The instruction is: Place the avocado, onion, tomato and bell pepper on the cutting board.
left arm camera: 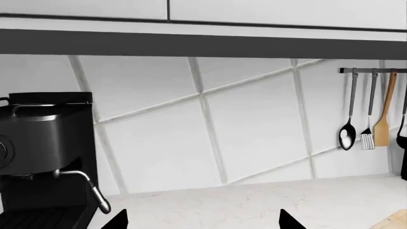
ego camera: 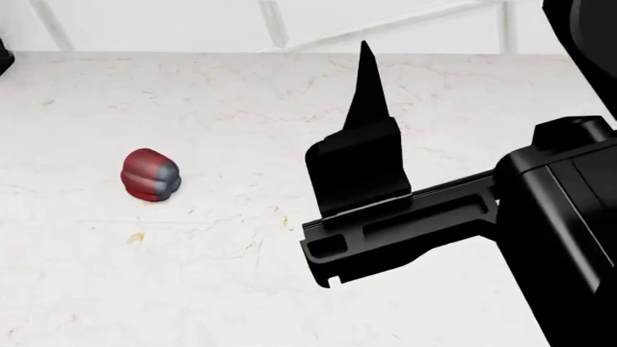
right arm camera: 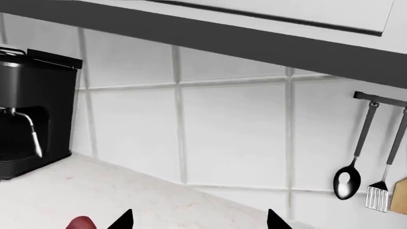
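While the pepper lies alone on the counter, both claws stand spread. Neither holds anything

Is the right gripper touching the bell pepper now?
Apart. In the head view, bare counter lies between the bell pepper and the right gripper's fingers, which are raised and hold nothing.

One pepper, one coffee machine, one cutting board and four hanging utensils.

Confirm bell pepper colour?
Dark red with a greyish patch at one end; the bell pepper shows best in the head view.
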